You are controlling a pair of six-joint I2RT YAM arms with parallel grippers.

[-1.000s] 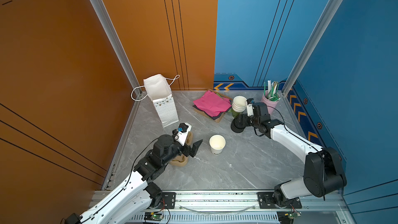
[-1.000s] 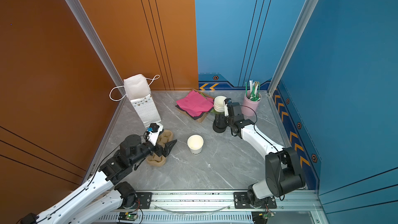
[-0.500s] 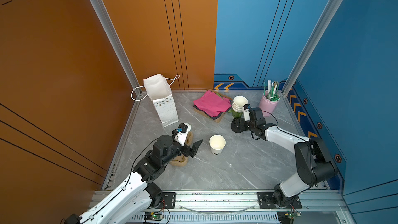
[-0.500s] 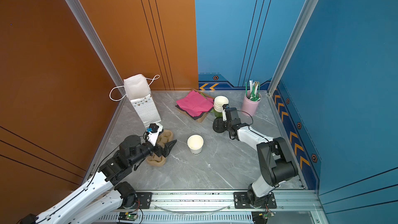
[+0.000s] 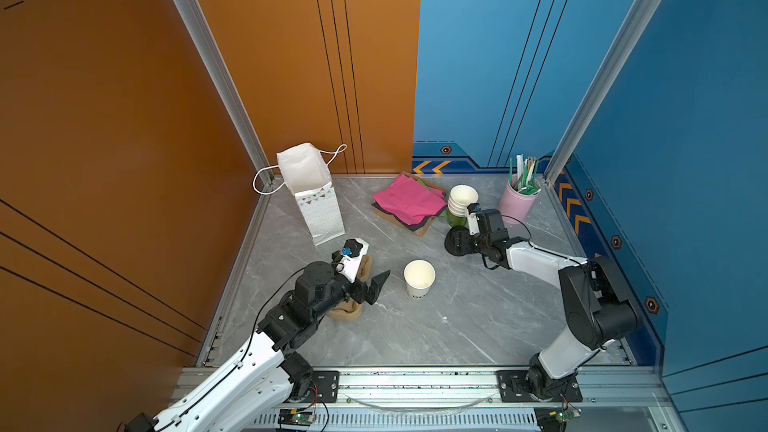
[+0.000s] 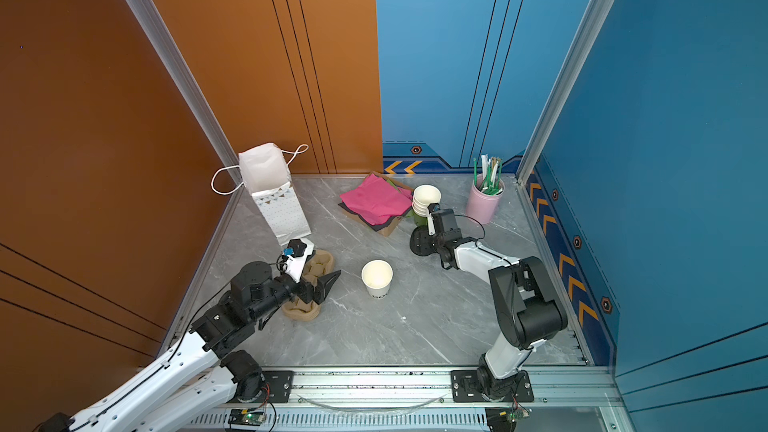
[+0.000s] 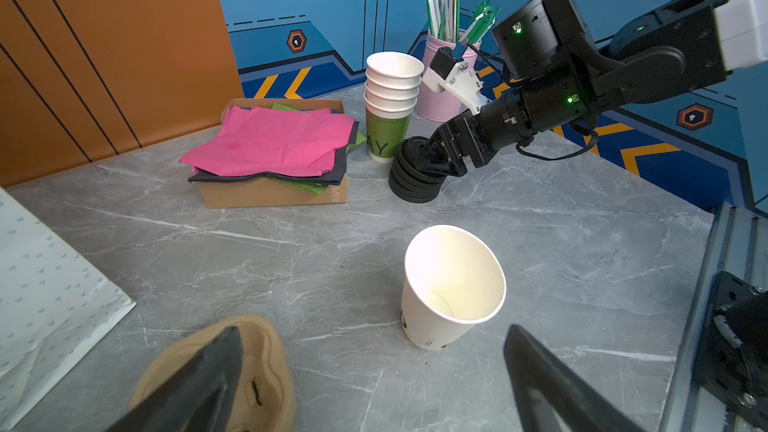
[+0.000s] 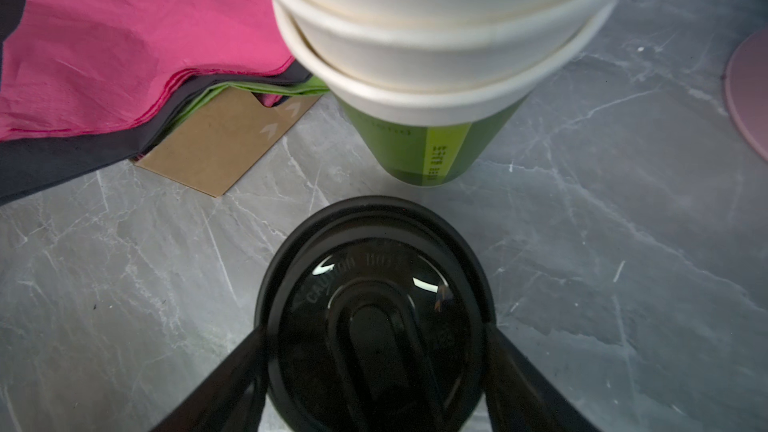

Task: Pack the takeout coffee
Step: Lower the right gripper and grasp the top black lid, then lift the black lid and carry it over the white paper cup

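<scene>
The table top [image 5: 457, 326] was grey stone with white veins (a marble pattern). An orange wall [image 5: 124, 118] closed it on the left and far left, and a blue wall [image 5: 685, 118] on the far right and right, with metal posts [image 5: 602, 64] between the panels. A metal rail [image 5: 415, 384] along the near edge carried both arm bases.

The takeout coffee cup [image 5: 419, 278] stood upright near the middle of the table, its mouth open to the top. The left gripper [image 5: 376, 284] hung just left of it, over a tan pulp carrier [image 5: 345, 313], with its jaws spread wide and empty.

In the far left corner stood an open white paper bag [image 5: 311, 197]. At the far middle, pink napkins [image 5: 409, 201] lay on a cardboard box [image 7: 270, 195]. To the right of it were a stack of cups [image 5: 461, 201] and a pink holder [image 5: 517, 205] with straws.

The right gripper [image 8: 374, 328] was at the stack of black lids [image 5: 453, 243], just near of the stack of cups. Its jaws stood on both sides of the top lid, close against the rim. Whether they already pressed it, I cannot tell.
</scene>
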